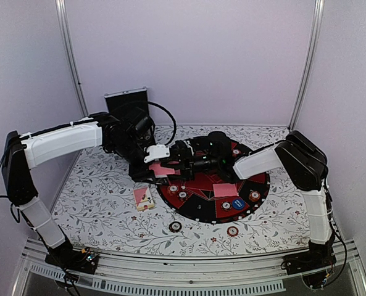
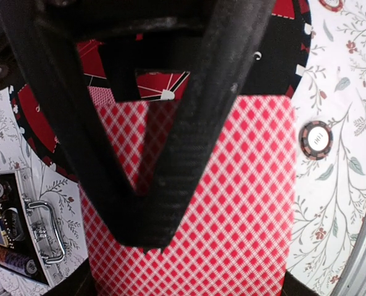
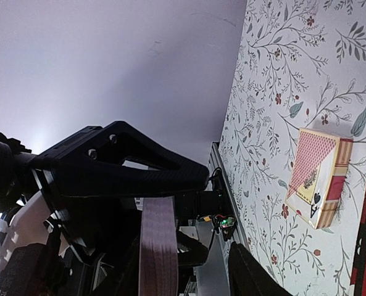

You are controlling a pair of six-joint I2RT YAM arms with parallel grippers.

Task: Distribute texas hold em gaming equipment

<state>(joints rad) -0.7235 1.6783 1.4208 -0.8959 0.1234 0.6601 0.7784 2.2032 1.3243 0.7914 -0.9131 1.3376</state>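
A deck of pink-backed playing cards (image 2: 244,203) is held above the left rim of the round red-and-black poker mat (image 1: 198,213), with my left gripper (image 2: 145,240) (image 1: 159,166) shut on it. My right gripper (image 1: 181,162) (image 3: 183,265) meets it from the right. Its jaws stand apart, with the deck's edge (image 3: 158,246) between them and a gap on one side. One pink card (image 1: 224,189) lies on the mat near a blue button (image 1: 237,203). The small pink card box (image 1: 144,197) (image 3: 318,179) lies left of the mat. Striped chips (image 1: 175,226) (image 2: 315,140) lie on the cloth and mat.
The silver-edged black case (image 1: 126,102) stands open at the back left, and its handle and chip rows (image 2: 16,228) show in the left wrist view. Another chip (image 1: 232,231) lies near the front rail (image 1: 189,271). White walls close in the floral tablecloth (image 1: 102,203).
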